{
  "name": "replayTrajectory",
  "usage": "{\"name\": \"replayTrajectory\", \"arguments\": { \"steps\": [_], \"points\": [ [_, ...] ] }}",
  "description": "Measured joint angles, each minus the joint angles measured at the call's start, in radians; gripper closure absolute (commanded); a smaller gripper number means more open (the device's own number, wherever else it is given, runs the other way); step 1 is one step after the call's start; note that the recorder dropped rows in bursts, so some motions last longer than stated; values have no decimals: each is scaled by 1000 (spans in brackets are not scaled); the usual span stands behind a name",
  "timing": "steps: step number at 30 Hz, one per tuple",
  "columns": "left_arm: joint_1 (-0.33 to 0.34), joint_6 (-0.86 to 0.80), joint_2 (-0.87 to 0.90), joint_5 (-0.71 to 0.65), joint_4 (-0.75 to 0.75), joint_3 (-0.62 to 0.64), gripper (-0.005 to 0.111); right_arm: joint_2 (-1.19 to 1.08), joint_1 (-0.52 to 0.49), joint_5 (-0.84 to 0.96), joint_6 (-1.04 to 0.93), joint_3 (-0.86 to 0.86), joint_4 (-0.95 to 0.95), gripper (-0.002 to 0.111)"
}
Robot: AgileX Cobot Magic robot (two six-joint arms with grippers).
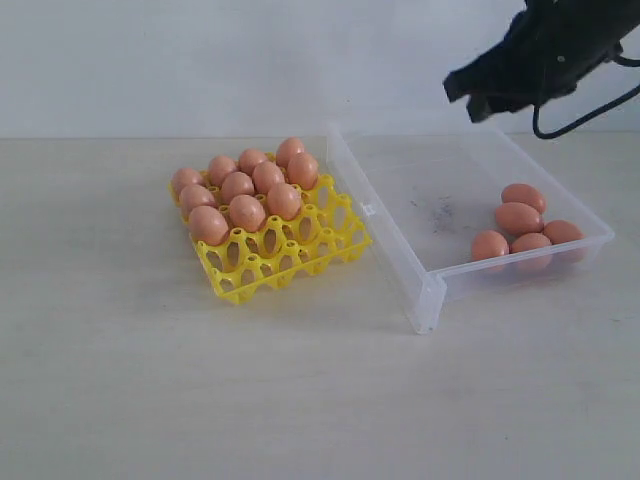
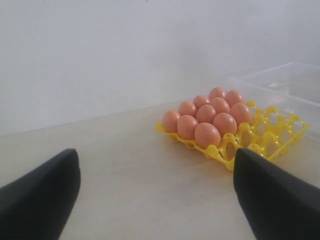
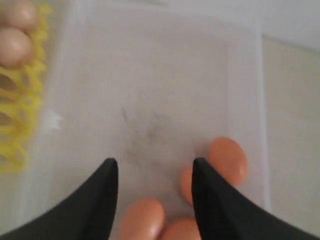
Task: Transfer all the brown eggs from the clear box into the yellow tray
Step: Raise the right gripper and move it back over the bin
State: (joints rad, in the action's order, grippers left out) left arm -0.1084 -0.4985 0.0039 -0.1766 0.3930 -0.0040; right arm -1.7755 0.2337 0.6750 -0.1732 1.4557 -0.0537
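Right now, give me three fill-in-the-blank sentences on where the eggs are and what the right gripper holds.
The clear box holds ___ brown eggs.
The yellow tray holds ___ brown eggs.
The right gripper, jaws open above the box, holds ___.
Missing words: five; eleven; nothing.
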Motion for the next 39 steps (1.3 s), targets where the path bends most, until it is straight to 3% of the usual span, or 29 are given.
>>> {"name": "replayTrajectory", "arguments": {
  "steps": [5,11,17,25,32,39],
  "points": [
    [0,0,0,0,0,0,29,-123,-33,251,33,111,203,66],
    [0,0,0,0,0,0,29,-157,-36,148,-117,131,379,66],
    [0,0,0,0,0,0,29,-157,-58,43,-176,137,246,70],
    [0,0,0,0,0,0,29,-141,-58,19,-250,137,150,108],
    [0,0,0,0,0,0,29,-129,-58,62,-102,137,99,108],
    [0,0,0,0,0,0,29,-129,-58,85,-193,137,83,108]
  ]
}}
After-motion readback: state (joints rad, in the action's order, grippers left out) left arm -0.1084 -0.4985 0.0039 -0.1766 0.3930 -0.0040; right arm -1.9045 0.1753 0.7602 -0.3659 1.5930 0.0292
